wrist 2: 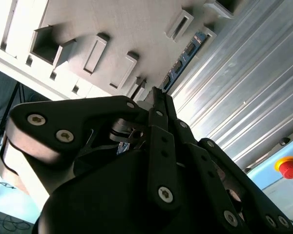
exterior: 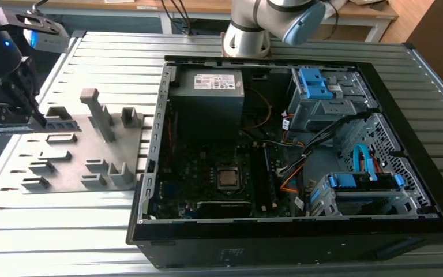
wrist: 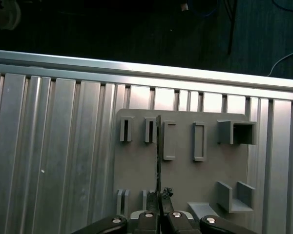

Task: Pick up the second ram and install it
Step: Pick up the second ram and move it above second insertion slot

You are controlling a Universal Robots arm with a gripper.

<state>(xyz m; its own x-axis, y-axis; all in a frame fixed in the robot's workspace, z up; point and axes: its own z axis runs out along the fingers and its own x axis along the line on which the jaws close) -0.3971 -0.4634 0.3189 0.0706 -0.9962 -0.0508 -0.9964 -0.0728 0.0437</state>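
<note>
The arm (exterior: 246,23) is silver-grey tubing with a pale blue joint cap (exterior: 297,32). Its gripper (wrist 2: 156,97) is matt black, flat linkage bars pinned with silver screws (wrist 2: 165,194)

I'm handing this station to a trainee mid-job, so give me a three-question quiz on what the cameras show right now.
1. True or false: the black gripper is closed on the long dark blue memory stick with black chips.
2. The gripper is above: (A) the power supply, (B) the grey plastic fixture with upright posts, (C) the blue drive cage.
3. Fill in: in the exterior view, the fixture lies to the ____ of the open black computer case.

Key: 1 true; 2 B; 3 left.
</note>
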